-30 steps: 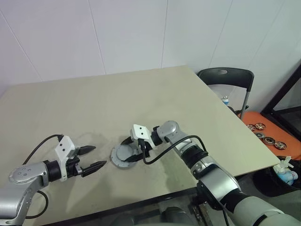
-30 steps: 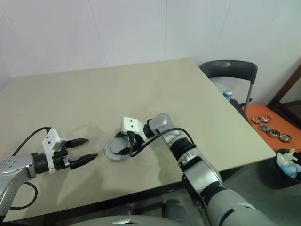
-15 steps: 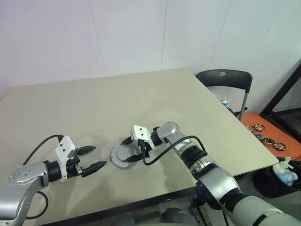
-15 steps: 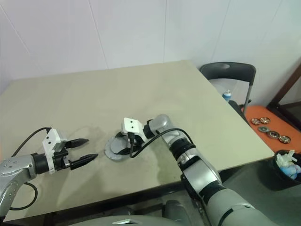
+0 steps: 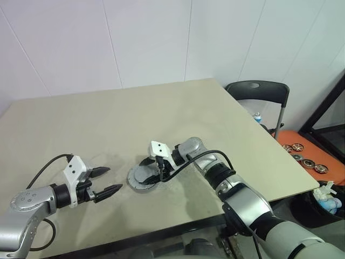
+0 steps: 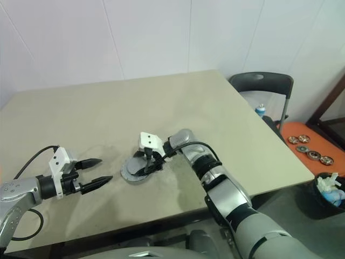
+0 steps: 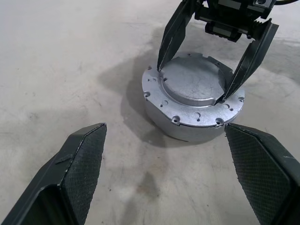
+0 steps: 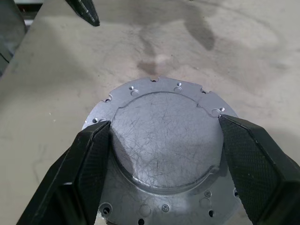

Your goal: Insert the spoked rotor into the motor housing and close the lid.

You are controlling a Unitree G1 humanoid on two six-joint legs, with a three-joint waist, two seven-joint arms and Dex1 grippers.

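Note:
The motor housing (image 7: 187, 123) is a round silver-grey case on the table, a little in front of my left gripper (image 5: 115, 178). The lid (image 8: 164, 140) lies flat on top of it, plain grey face up. My right gripper (image 5: 160, 171) reaches down over it from the right. Its two black fingers (image 7: 171, 37) straddle the raised round centre of the lid and touch its rim on both sides. The left gripper is open and holds nothing. The spoked rotor is out of view.
A black folding chair (image 5: 259, 89) stands past the table's right edge (image 5: 291, 162). Beyond it lies an orange surface with several small wheel-like discs (image 5: 307, 159). A dark bin with cloth (image 5: 323, 197) sits low at the right. Bare tabletop surrounds the case.
The right arm's elbow has shifted slightly while its gripper stays on the lid. The left arm has not moved.

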